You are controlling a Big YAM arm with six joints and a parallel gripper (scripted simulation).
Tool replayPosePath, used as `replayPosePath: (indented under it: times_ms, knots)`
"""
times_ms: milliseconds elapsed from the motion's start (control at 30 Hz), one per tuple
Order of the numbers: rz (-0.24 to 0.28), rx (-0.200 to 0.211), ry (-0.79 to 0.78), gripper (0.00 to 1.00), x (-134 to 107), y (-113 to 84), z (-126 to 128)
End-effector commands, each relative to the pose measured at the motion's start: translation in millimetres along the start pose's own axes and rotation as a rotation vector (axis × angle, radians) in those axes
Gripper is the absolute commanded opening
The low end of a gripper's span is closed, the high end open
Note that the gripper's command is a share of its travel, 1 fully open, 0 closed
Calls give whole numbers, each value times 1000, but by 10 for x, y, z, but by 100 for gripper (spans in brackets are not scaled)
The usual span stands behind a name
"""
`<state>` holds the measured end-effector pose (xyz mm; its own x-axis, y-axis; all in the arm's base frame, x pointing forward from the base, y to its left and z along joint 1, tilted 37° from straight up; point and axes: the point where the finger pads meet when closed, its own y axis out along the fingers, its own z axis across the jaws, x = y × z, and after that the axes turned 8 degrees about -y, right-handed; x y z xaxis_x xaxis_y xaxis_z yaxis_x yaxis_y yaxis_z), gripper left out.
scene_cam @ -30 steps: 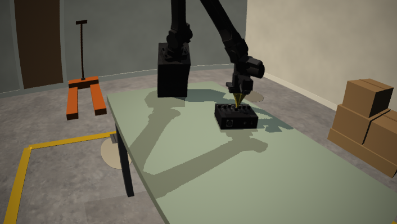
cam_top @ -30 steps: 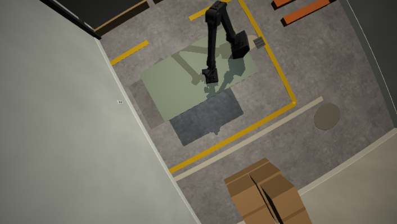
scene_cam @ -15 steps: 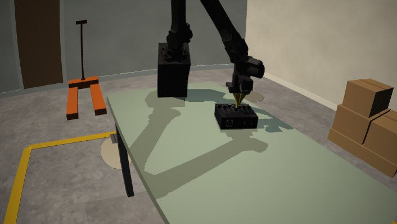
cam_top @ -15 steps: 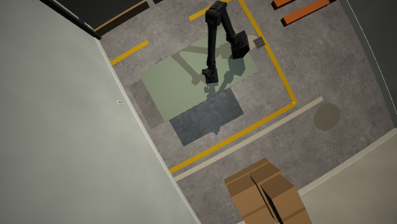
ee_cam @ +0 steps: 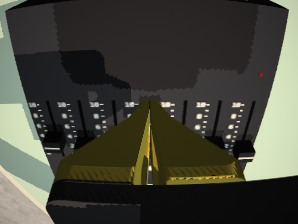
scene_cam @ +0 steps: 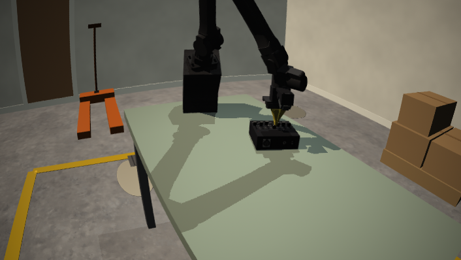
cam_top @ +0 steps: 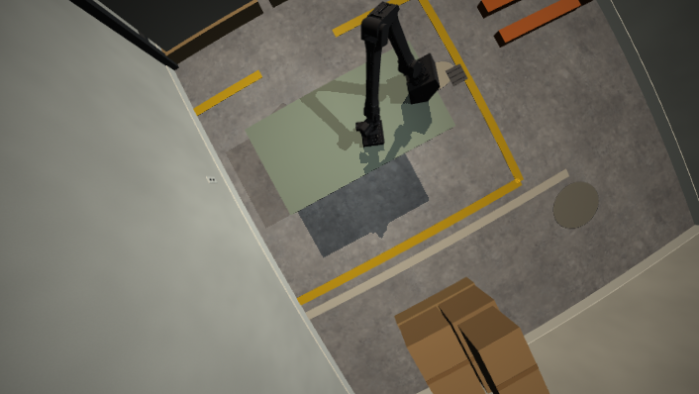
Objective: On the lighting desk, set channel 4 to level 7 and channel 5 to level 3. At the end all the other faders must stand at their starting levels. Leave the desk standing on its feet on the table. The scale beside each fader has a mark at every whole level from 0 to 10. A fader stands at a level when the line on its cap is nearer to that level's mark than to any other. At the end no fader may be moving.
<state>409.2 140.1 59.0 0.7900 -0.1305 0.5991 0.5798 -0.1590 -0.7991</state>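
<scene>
Black lighting desk (scene_cam: 275, 138) (ee_cam: 160, 45), directly beneath closed claw (scene_cam: 275, 125) (ee_cam: 150, 109)

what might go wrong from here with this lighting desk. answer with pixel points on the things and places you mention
The closed hand (scene_cam: 275, 125) (ee_cam: 150, 109) could nudge a neighbouring fader, since its fingers reach down among closely spaced slots. It may also shove the lighting desk (scene_cam: 275, 138) (ee_cam: 155, 45) along the table, as nothing visible braces it.
</scene>
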Motion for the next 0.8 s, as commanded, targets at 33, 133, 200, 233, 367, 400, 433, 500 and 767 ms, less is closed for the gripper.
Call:
replayPosePath:
  times_ms: [33,133,200,233,367,400,433,500,767]
  knots:
    - [-15,4,7,0,111,65,23]
    - [-16,4,7,0,117,86,26]
    - [-16,5,7,0,121,98,28]
    - [-17,5,7,0,122,104,28]
    - [-17,6,9,0,126,118,31]
    - [-17,6,9,0,126,118,31]
    - [-17,6,9,0,126,118,31]
    - [-17,6,9,0,124,119,35]
    - [-16,5,9,0,122,121,32]
